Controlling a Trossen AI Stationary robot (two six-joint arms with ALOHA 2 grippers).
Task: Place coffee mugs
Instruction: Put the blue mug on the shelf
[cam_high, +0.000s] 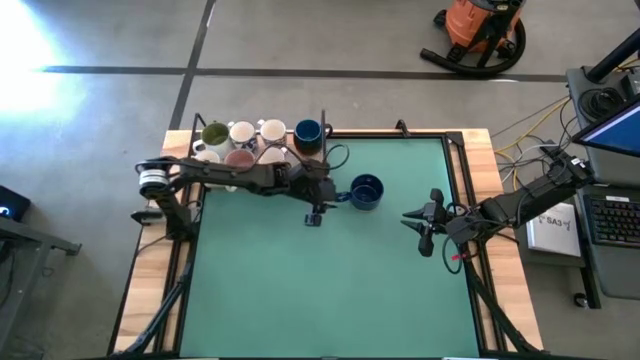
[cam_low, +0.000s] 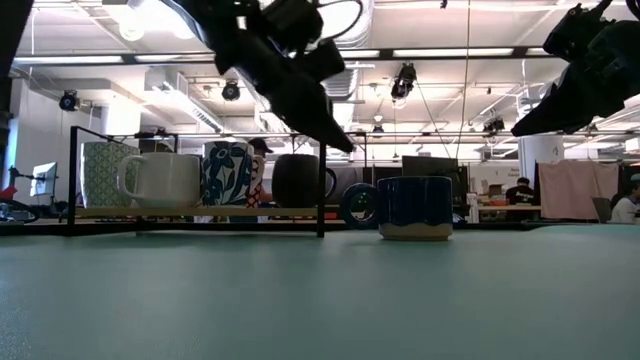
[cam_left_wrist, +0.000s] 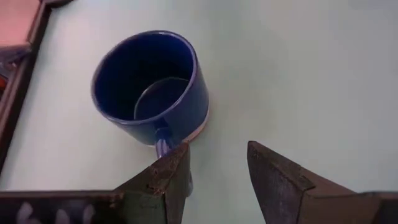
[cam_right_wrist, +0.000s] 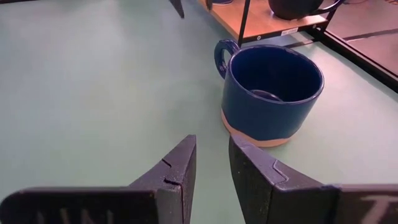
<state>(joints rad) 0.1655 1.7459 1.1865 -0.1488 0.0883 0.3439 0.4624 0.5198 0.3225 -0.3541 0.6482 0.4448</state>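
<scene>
A dark blue mug (cam_high: 367, 191) stands upright on the green surface (cam_high: 330, 290), apart from the others, a little inward from the far edge. Its handle points toward the left end effector (cam_high: 316, 212), which hovers just beside it with its fingers apart and empty; in the left wrist view the handle lies close to one fingertip (cam_left_wrist: 171, 168) without being gripped. Along the far left edge a low rack (cam_high: 323, 131) holds the rest: a second blue mug (cam_high: 308, 131) at its right end, several white mugs (cam_high: 258, 131), a green-lined mug (cam_high: 214, 134) and a reddish-lined mug (cam_high: 240, 158). The right end effector (cam_high: 424, 228) hangs above the surface near the right edge, well apart from the lone mug, fingers slightly parted with nothing between them. The whole near half of the surface lies open, as does the stretch between the lone mug and the right arm.
</scene>
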